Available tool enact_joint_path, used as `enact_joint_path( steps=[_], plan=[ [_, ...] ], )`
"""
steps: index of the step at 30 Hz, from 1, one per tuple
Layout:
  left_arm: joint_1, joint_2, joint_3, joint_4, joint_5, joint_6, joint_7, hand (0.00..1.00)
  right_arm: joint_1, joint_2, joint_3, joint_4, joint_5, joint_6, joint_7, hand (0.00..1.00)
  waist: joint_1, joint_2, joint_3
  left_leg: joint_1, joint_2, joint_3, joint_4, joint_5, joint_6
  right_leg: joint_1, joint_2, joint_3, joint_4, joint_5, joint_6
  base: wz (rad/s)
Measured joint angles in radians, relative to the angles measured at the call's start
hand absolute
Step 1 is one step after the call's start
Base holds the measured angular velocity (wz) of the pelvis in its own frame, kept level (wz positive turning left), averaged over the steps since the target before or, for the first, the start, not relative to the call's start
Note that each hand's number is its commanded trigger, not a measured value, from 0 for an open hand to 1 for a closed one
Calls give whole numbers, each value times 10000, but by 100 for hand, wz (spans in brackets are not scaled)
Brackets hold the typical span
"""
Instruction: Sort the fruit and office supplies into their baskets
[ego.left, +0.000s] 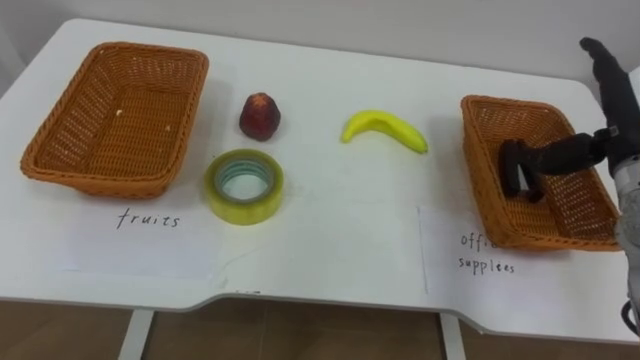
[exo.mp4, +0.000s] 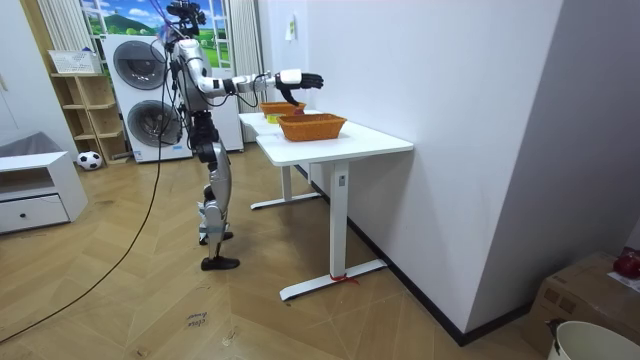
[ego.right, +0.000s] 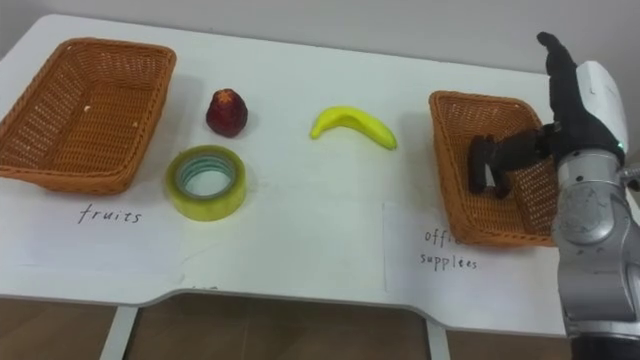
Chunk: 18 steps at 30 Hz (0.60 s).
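My right hand (ego.left: 612, 100) hangs over the wicker basket (ego.left: 472, 150) at the table's right, labelled for office supplies; its fingers point straight ahead and the thumb reaches left. A small black object (ego.left: 518, 170) lies in that basket at the thumb's tip; I cannot tell whether they touch. On the white table lie a yellow banana (ego.left: 385, 127), a dark red fruit (ego.left: 259, 116) and a roll of yellow-green tape (ego.left: 244, 186). The basket (ego.left: 100, 180) labelled for fruits stands at the left, holding nothing.
Paper labels (ego.left: 148, 220) lie in front of each basket. In the room view I stand at the table (exo.mp4: 380, 142) with my arm out over the nearer basket (exo.mp4: 312, 126). The table stands along a white wall; washing machines (exo.mp4: 140, 90) are behind me.
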<state>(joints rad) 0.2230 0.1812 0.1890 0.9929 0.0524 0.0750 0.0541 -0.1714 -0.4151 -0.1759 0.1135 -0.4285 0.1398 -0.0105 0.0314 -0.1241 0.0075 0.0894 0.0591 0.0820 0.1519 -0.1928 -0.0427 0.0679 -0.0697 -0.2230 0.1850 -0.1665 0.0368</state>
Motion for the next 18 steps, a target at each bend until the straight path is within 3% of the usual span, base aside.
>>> enact_joint_path(
  steps=[9, 18],
  plan=[
    [-75, -5, -7, 0, -33, -110, 73, 0, -2, -2, 0, -604, 1238, -51, -8, 0, 7, -110, -48, -79, -1, 2, 11, 0, 0, 7, -6, -12, -11, -3, 4, 0],
    [-256, -67, -87, 211, -144, -119, 305, 0, -6, 5, 71, -943, 3030, -185, 2, 0, 80, 65, -2, 87, 2, -1, 5, 2, 1, 139, -7, 8, -6, -3, 4, 1]
  ],
)
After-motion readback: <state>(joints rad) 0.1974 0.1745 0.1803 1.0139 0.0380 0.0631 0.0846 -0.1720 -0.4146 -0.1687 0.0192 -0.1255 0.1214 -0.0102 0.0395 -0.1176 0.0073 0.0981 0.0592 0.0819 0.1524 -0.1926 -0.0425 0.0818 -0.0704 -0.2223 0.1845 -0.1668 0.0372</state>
